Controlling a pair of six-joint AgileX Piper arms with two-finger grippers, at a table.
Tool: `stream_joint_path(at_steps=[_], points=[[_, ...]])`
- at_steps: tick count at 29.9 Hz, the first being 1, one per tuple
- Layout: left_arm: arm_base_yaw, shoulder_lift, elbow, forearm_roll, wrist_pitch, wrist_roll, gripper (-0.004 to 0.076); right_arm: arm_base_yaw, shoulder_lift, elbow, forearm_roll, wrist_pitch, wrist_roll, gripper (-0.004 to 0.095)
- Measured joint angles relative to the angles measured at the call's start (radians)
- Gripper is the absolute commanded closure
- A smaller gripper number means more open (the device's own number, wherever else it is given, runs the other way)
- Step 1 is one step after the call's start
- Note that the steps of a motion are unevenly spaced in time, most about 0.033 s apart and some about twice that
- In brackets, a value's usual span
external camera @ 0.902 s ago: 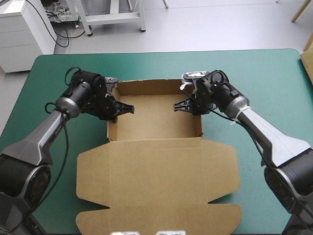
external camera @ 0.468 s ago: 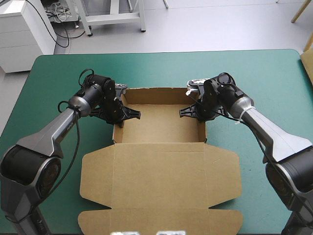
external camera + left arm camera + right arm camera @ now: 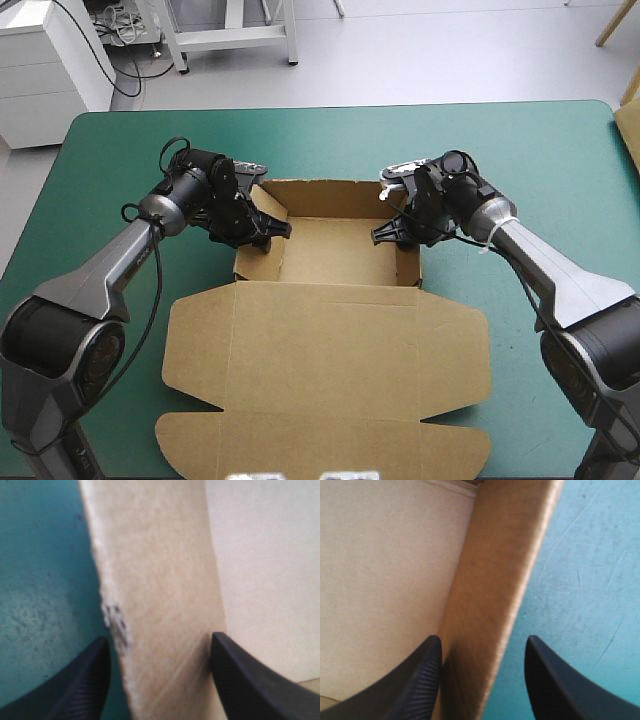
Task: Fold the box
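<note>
- Teal-green cover (image 3: 520,150) carries the brown box (image 3: 325,365) at its middle; the tray is far, the lid lies flat toward the robot, and the long axis runs left to right;
- left wall (image 3: 160,605) stands between the fingers of the left gripper (image 3: 275,235), which are apart;
- right wall (image 3: 495,595) stands likewise inside the right gripper (image 3: 385,235), fingers apart; each arm is nearest its own wall.

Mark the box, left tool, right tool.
box (image 3: 325,360): high view, flat lid panel.
left tool (image 3: 157,642): left wrist view, between fingertips, over side wall.
right tool (image 3: 484,639): right wrist view, between fingertips, over side wall.
</note>
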Motion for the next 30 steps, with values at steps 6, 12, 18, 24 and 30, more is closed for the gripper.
stream_joint_path(at_steps=[6,12,18,24,30], points=[[0.000,0.000,-0.053,0.006,0.023,0.008,0.0169,0.000,0.001,-0.104,-0.016,0.038,0.000,0.0392],[0.000,0.001,-0.194,0.039,0.104,0.008,0.0188,0.000,-0.002,-0.247,-0.022,0.125,0.000,0.0392],[0.000,-0.001,-0.400,0.042,0.124,0.008,0.0386,0.000,-0.045,-0.271,-0.022,0.141,-0.037,0.0392],[0.000,-0.071,-0.500,0.045,0.134,0.027,0.0732,0.000,-0.092,-0.271,-0.022,0.148,-0.029,0.0392],[0.000,-0.225,-0.472,0.049,0.135,0.078,0.0731,0.000,-0.093,-0.267,-0.023,0.149,-0.029,0.0392]])
